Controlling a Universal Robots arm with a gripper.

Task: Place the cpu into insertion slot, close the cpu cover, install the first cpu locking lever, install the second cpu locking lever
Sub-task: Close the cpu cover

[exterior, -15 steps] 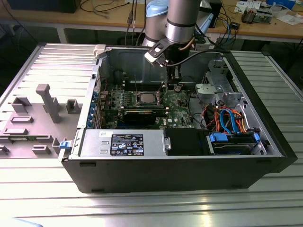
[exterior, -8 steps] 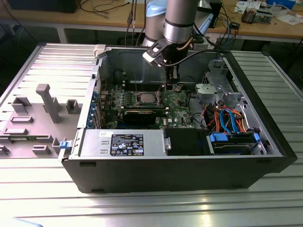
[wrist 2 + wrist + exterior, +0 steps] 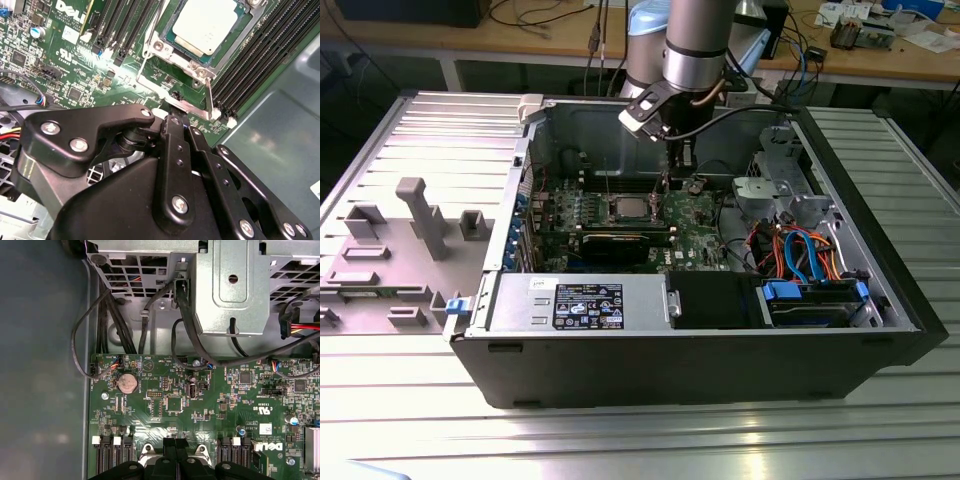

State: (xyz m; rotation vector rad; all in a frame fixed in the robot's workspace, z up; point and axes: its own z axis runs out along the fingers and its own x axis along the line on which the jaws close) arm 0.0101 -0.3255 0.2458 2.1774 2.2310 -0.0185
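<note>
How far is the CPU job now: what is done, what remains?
Done: the cpu sits in the insertion slot, with the cpu cover still open. In hand: the gripper, fingers together, is at the slot's edge by a wire lever. Left: closing the cover and latching both levers.

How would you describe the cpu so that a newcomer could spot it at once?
Look inside the open black case, at the green board on its floor. The cpu is the flat silvery square at its middle, between rows of long black slots.
</note>
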